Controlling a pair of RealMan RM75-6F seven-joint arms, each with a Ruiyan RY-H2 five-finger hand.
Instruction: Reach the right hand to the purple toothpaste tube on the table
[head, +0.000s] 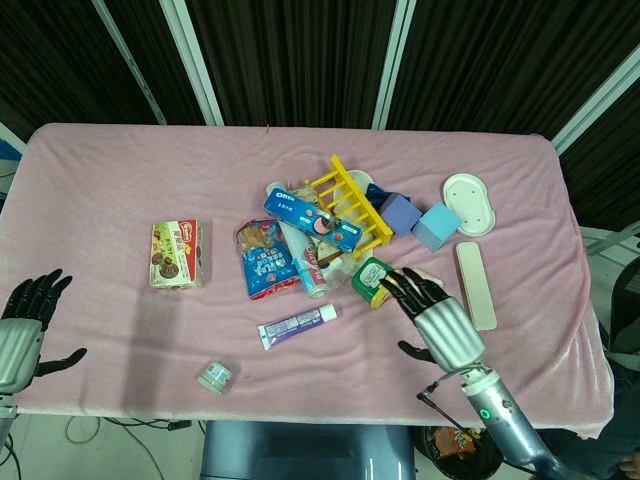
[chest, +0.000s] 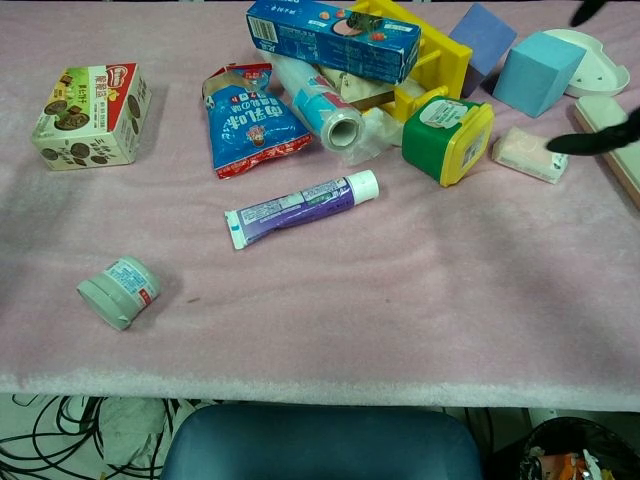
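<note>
Both hands spread, empty | right hand over table — apart from purple toothpaste tube

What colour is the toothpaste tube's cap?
White, on the purple toothpaste tube; clearest in the chest view.

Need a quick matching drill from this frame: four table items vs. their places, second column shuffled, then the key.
Items:
1. toothpaste tube
2. small jar
3. biscuit box
4. right hand

Places:
A. far left, apart from the pile
B. near front edge, on its side
C. right of the tube, open, not touching it
D. just in front of the pile, cap pointing right

Pairs: 1-D, 2-B, 3-A, 4-C
</note>
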